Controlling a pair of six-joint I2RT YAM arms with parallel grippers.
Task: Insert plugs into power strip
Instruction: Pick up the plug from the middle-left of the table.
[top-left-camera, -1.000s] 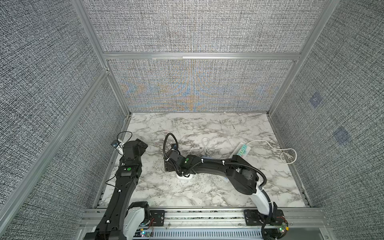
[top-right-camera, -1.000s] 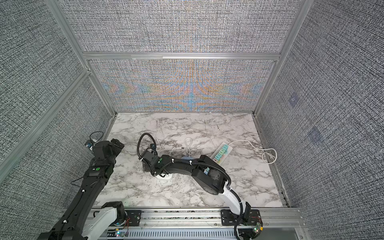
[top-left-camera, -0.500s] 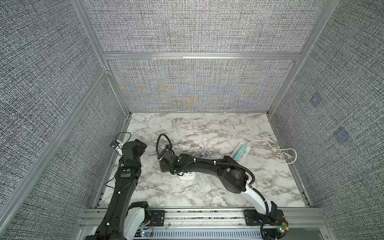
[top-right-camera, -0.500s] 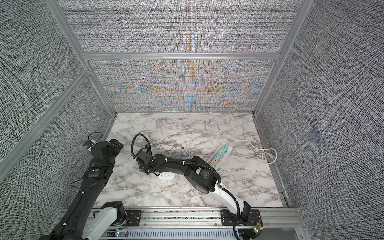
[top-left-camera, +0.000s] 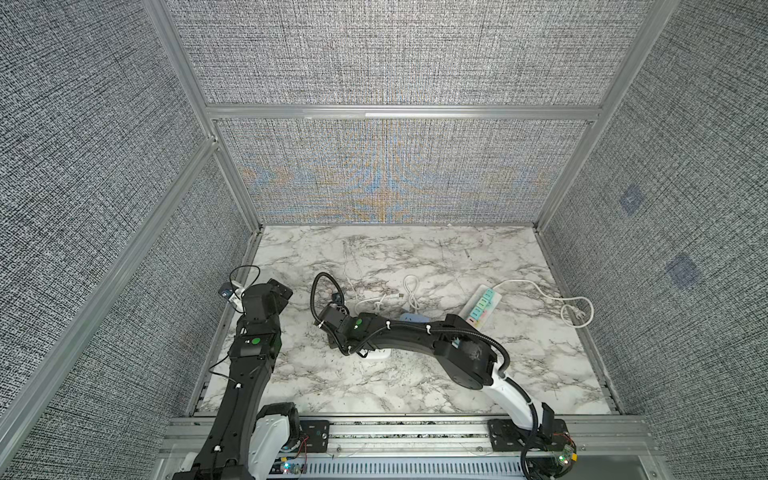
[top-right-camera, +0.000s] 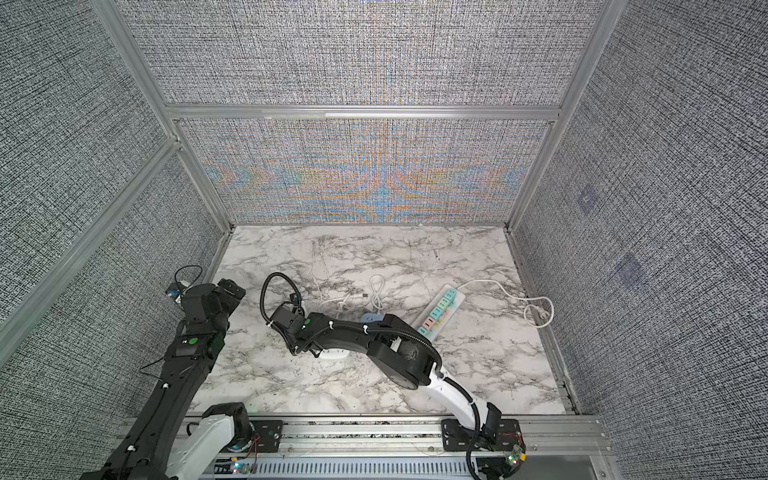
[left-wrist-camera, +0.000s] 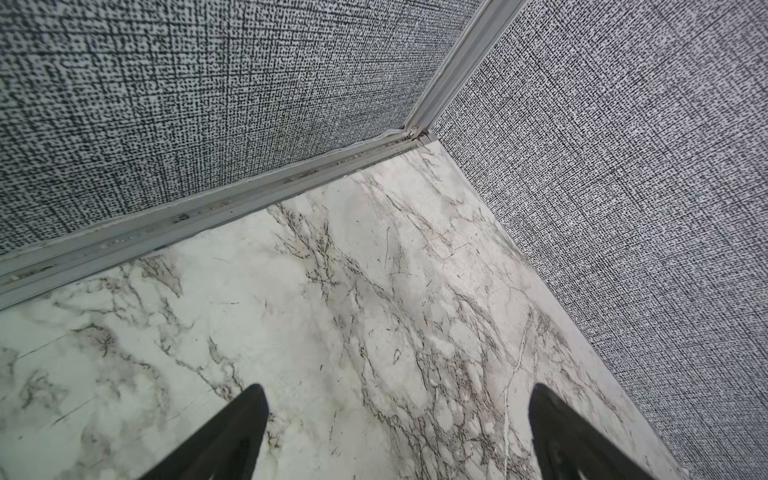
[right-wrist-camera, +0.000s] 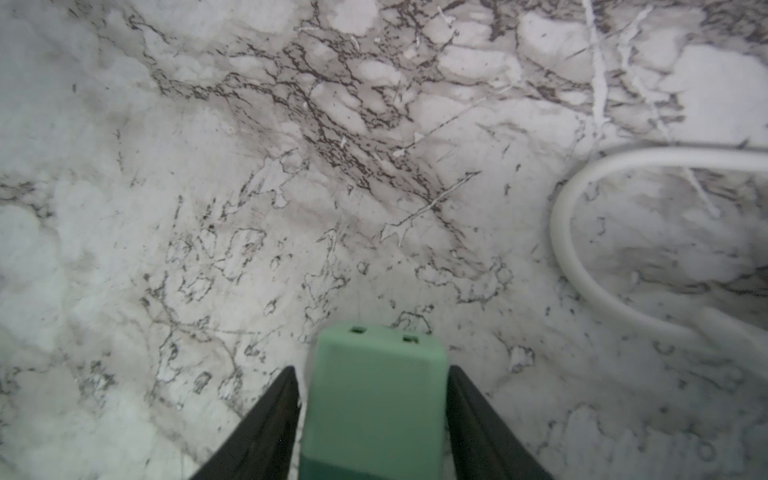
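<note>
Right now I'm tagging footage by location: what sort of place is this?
Likely a robot test cell: fabric walls, aluminium framing, a marble-patterned tabletop, left arm and right arm.

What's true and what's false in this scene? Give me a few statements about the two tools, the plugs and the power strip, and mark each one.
1. The right tool has a mint green plug between its fingers. True.
2. The left tool grips a plug. False: it is open over the bare marble table and holds nothing.
3. The power strip has no plugs in it. False: a row of teal plugs and a pink one sits in it.
4. The right tool is directly above the power strip. False: in both top views the strip lies apart from it, nearer the right wall.
5. A white cable lies on the marble near the mint green plug. True.
</note>
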